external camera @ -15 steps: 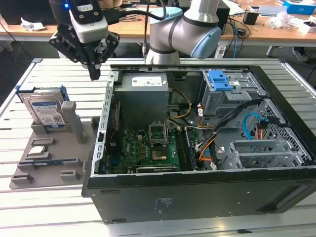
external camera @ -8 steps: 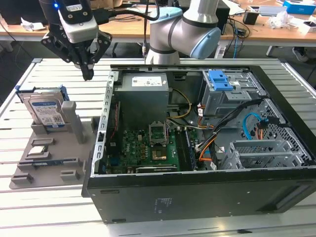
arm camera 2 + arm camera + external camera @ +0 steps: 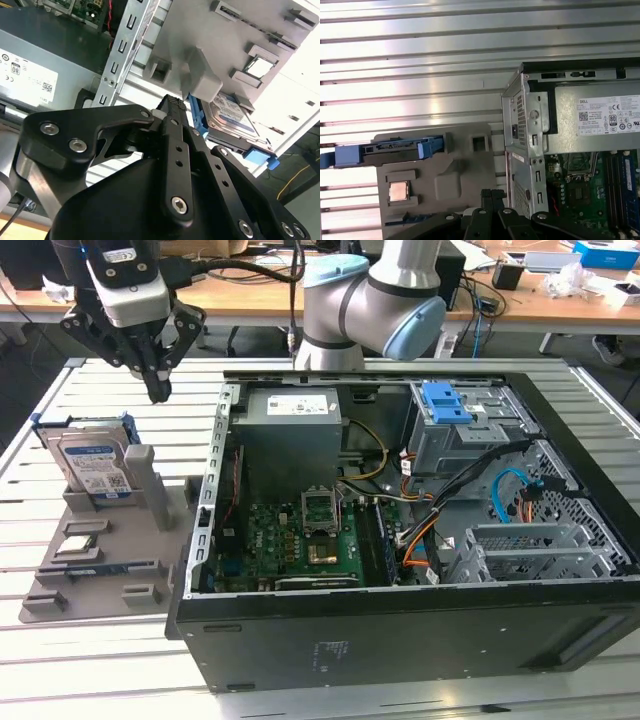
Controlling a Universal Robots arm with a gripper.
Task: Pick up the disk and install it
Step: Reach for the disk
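One disk (image 3: 95, 468) stood upright in grey fixture (image 3: 140, 535), likely for top access; gripper (image 3: 158, 390) hovered clenched, empty, at its 1 o'clock.

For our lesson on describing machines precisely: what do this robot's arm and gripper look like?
The arm is silver-grey tubing with rounded joints capped in pale blue. Black cables trail from it. The gripper has a light grey body and black jointed linkage fingers studded with silver screw heads.
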